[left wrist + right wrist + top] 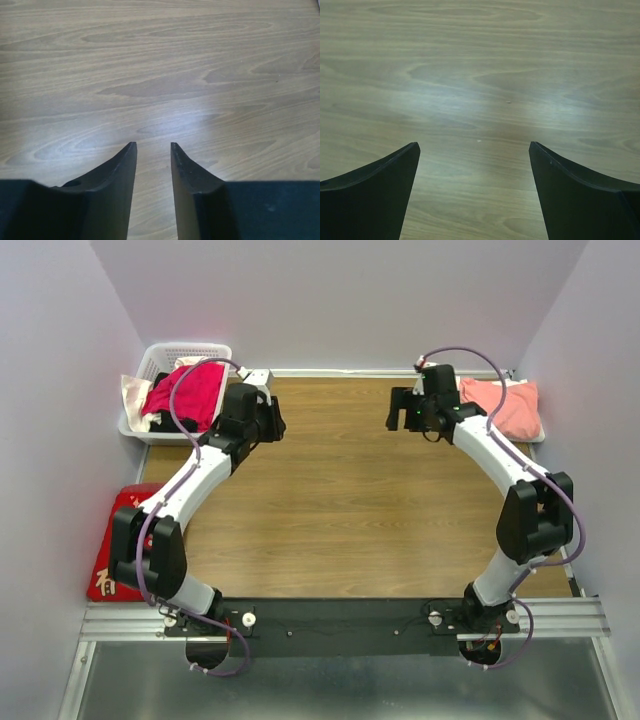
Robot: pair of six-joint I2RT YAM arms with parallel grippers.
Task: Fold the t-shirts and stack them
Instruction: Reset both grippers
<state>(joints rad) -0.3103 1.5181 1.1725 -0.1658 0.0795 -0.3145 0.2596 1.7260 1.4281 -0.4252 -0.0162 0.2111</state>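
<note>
**While the salmon-pink t-shirt lies folded, we hold nothing**

It sits at the table's far right corner; the white t-shirt drapes over the far-left basket. Our left gripper is slightly parted, right gripper wide.

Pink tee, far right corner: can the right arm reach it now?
Probably yes: the right gripper hangs open and empty beside the pink tee, nothing between; it faces away, so must turn.

Plain folded salmon-pink cotton tee; crumpled magenta cloth; white lattice plastic basket; brown wood-grain tabletop.
</note>
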